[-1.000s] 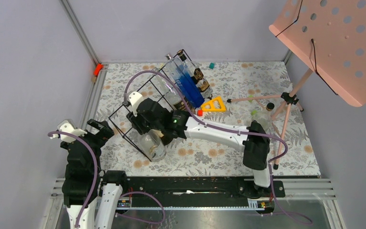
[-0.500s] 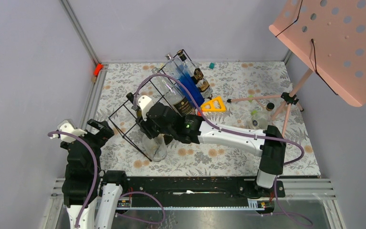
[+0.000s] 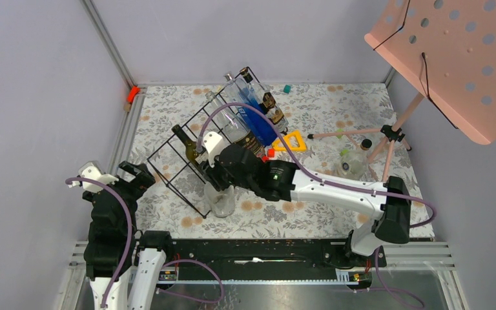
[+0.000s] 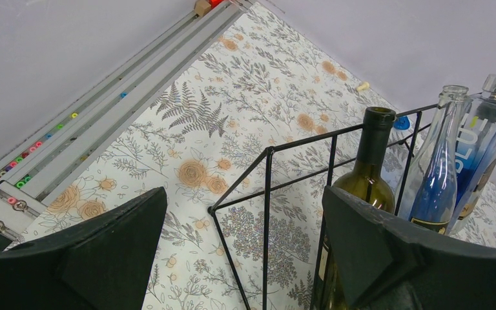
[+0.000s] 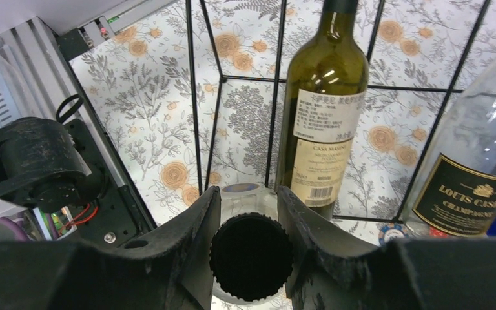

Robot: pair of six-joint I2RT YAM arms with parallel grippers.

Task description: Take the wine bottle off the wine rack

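Bottle removal, part done, by your frames: right gripper (image 5: pixel 249 213) pinches the black cap (image 5: pixel 250 257) of a clear bottle (image 3: pixel 221 201), seemingly just outside the near corner of the wine rack (image 4: pixel 266 213). Green wine bottle (image 5: pixel 326 97) leans inside, untouched. Left gripper (image 4: pixel 242 219) spread wide, holding nothing. Remaining: carry clear, set down.

The wine bottle (image 3: pixel 190 150) leans inside the rack (image 3: pixel 187 165), in its near half. More bottles (image 3: pixel 248 113) crowd the rack's far end. A capped bottle (image 3: pixel 221 201) hangs from the right gripper at the rack's near corner. A triangle (image 3: pixel 289 141) lies just right of the rack, and a music stand (image 3: pixel 452 58) stands well to the right.
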